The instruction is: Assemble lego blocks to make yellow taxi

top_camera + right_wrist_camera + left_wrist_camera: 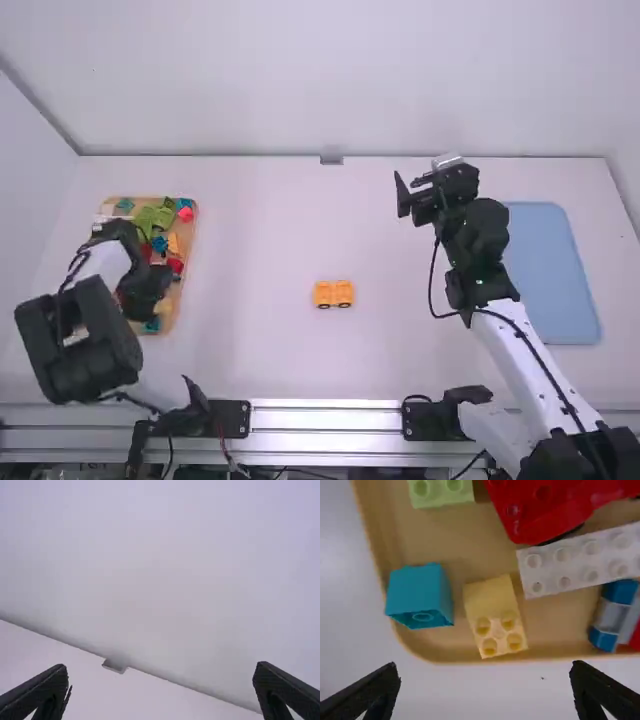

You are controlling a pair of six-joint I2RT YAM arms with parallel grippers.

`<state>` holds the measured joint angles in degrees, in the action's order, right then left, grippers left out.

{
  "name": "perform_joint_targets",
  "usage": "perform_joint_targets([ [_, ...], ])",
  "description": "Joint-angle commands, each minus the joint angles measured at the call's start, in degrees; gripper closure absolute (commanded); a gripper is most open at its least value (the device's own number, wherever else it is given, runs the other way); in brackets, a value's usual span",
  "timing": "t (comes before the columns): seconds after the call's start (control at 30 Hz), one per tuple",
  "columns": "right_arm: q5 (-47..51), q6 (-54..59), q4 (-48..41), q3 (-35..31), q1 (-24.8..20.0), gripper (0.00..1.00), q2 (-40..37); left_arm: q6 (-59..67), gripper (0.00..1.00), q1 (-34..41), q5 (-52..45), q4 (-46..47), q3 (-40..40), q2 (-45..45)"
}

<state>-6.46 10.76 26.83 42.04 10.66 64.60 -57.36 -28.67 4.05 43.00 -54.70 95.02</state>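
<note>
In the high view my left gripper [143,292] is low over the near part of the wooden tray, partly hiding the blocks. The left wrist view shows that gripper [485,690] open, a pale yellow block [497,615] lying between and beyond its fingers. An orange-yellow piece with dark wheels [333,294] stands alone near the middle of the table. Over the table's right side, toward the back, is my right gripper [415,192]; in the right wrist view the same gripper [162,690] is open with nothing between its fingers.
The wooden tray [187,290] also holds a teal block [417,591], a white plate [577,560], a red piece [540,510] and a light green block [440,490]. A blue mat [555,280] lies at the right, partly behind the right arm.
</note>
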Motion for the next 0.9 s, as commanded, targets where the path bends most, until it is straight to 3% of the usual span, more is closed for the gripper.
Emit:
perform_joint_targets([
  [0.0, 0.2, -0.2, 0.2, 2.3, -0.1, 0.02, 0.2, -0.9, 0.16, 0.1, -0.2, 0.9, -1.6, 2.7],
  [0.13, 0.3, -0.2, 0.2, 2.3, -0.1, 0.02, 0.2, -2.8, 0.18, -0.1, 0.5, -0.8, -0.5, 3.4],
  [0.27, 0.0, -0.3, 0.4, 2.3, -0.1, 0.02, 0.2, -2.8, 0.30, 0.5, 0.1, -6.3, 2.1, 3.4],
  [0.4, 0.0, -0.3, 0.4, 2.3, -0.1, 0.02, 0.2, -2.8, 0.31, 0.5, -0.7, -10.7, 4.9, 3.4],
  [0.57, 0.0, -0.5, 0.6, 2.3, -0.1, 0.02, 0.2, -4.7, 0.40, 0.5, 0.0, -14.6, 7.9, 3.5],
  [0.87, 0.0, -0.4, 1.2, 2.3, -0.1, 0.02, 0.2, -4.7, 0.63, 0.2, -0.2, -16.0, 8.1, 3.5],
])
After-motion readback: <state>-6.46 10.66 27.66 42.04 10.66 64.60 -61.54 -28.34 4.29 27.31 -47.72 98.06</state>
